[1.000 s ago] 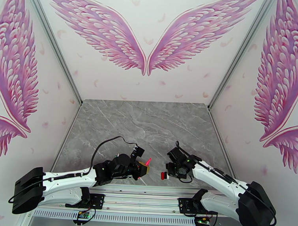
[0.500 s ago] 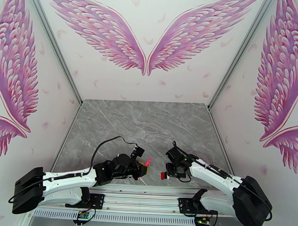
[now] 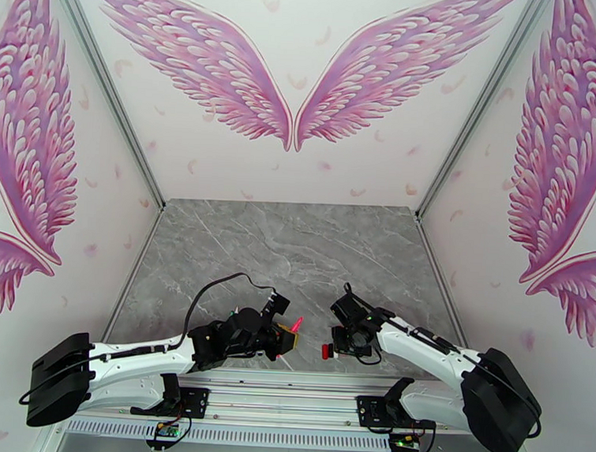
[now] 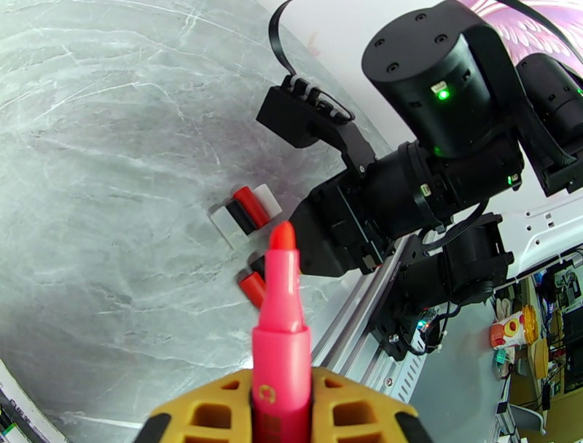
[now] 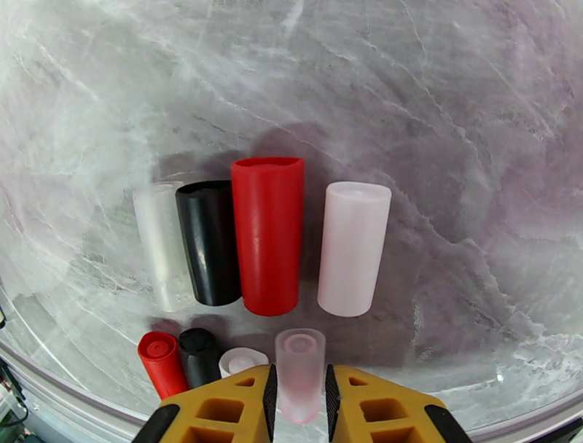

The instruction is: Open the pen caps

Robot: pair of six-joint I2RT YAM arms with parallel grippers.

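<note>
Clamping a pink pen [image 4: 281, 342], the left gripper [image 4: 281, 380] aims it at twelve o'clock. Down at six, the right gripper [image 5: 299, 377] pinches a pale cap [image 5: 299, 351].

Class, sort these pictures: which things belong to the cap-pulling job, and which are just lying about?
Job: pink pen in the left hand; pale cap in the right hand; clear cap, black cap, red cap and whitish cap lying in a row.
Lying about: marble table; winged walls; clutter beyond the table edge.
</note>
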